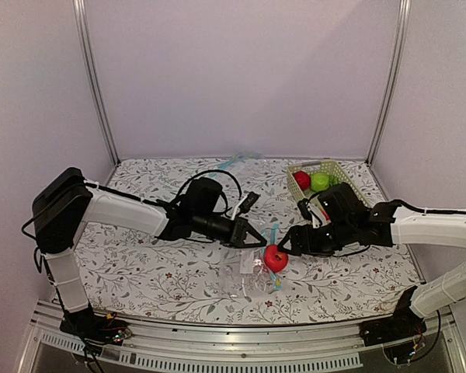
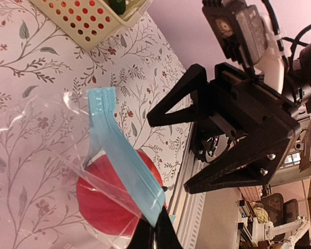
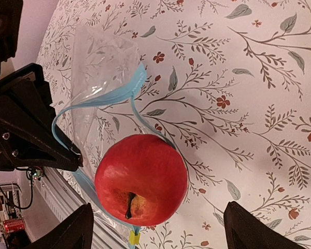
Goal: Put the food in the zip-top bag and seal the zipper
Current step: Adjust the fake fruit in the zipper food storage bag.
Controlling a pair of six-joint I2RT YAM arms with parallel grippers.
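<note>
Top external: left tool (image 1: 255, 238) pinches the zip-top bag (image 1: 247, 270) open on the counter (image 1: 155, 272); right tool (image 1: 289, 247) gapes wide, empty. Left wrist: red fruit (image 2: 106, 199) sits under the zipper (image 2: 125, 166). Right wrist: fruit is barely inside the mouth, so a tug could roll it out.

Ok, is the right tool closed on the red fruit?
No, the right tool stands wide open, its fingers spread to either side of the fruit.

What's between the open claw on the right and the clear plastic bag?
A round red fruit, sitting at the mouth of the zip-top bag, just ahead of the open right gripper; the right wrist view shows it.
</note>
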